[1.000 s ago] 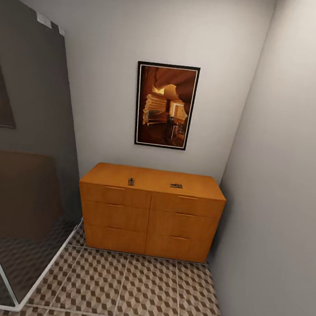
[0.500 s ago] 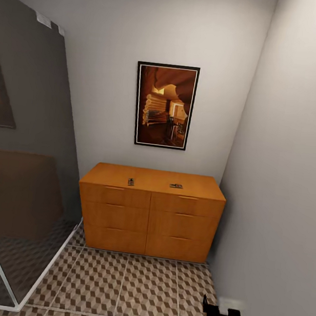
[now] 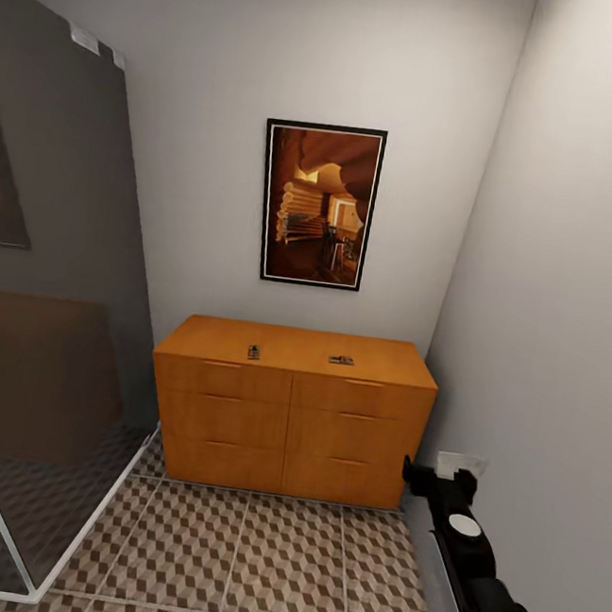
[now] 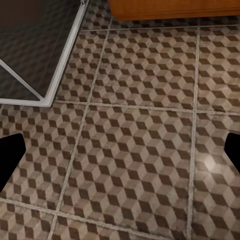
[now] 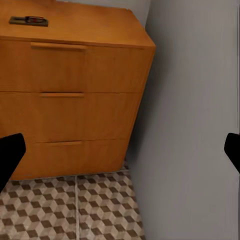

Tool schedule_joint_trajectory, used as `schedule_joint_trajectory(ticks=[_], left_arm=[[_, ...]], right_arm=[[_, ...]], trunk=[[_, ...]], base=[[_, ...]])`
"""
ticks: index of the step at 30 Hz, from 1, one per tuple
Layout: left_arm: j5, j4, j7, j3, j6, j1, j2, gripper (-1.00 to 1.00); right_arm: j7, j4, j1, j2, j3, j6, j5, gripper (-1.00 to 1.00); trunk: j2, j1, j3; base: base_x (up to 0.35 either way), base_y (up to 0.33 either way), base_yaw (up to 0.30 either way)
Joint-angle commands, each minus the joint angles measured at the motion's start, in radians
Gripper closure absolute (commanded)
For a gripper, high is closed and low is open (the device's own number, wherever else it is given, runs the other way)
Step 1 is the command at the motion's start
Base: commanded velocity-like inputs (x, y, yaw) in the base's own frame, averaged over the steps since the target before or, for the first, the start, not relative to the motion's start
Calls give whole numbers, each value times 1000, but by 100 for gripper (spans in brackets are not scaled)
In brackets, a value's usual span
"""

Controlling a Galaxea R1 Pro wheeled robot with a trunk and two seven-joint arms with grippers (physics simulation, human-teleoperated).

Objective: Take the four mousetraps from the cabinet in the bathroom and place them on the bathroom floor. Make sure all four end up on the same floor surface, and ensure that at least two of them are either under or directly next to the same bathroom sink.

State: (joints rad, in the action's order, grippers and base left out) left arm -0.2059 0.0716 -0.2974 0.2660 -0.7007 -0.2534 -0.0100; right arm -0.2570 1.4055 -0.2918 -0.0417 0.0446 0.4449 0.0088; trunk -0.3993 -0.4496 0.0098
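Note:
The orange-brown cabinet [image 3: 288,418] stands against the far wall, all drawers shut. Two mousetraps lie on its top, one left of the middle [image 3: 254,351] and one right of it [image 3: 342,360]. The right wrist view has one mousetrap [image 5: 28,21] on the cabinet [image 5: 75,90] top. My right gripper [image 3: 437,475] is open and empty, raised by the cabinet's lower right corner, close to the side wall. My left gripper [image 4: 120,150] is open over the cube-patterned bathroom floor [image 4: 135,150], holding nothing. The sink is out of view.
A glass shower enclosure [image 3: 46,333] with a white base frame [image 4: 45,97] takes up the left side. A grey wall [image 3: 551,324] closes the right, close to my right arm. A framed picture [image 3: 318,205] hangs above the cabinet. Tiled floor [image 3: 248,566] lies in front of the cabinet.
My right arm has risen from the lower right edge of the head view to beside the cabinet's lower right corner. The camera and the mousetraps have not moved.

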Motion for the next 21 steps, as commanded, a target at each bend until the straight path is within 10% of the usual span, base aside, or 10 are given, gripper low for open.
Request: schedule_joint_trajectory(ticks=[1, 4, 13, 21], left_arm=[[-6, 4, -3, 9, -5, -1, -1, -100], [-6, 4, -3, 9, -5, -1, -3, -100], [-6, 4, -2, 9, -5, -1, -4, -100], [-6, 4, 0, 9, -4, -2, -4, -100]], right_arm=[[-7, 20, -7, -1, 3, 29, 0, -100], [-7, 69, -63, -3, 3, 117, 4, -100], [-2, 78, -473, 1, 4, 457, 25, -100], [0, -215, -900, 25, 6, 530, 24, -100]], trunk=[[-1, 0, 0], [-1, 0, 0], [-1, 0, 0], [-1, 0, 0]], base=[[0, 0, 0], [0, 0, 0], [0, 0, 0], [0, 0, 0]])
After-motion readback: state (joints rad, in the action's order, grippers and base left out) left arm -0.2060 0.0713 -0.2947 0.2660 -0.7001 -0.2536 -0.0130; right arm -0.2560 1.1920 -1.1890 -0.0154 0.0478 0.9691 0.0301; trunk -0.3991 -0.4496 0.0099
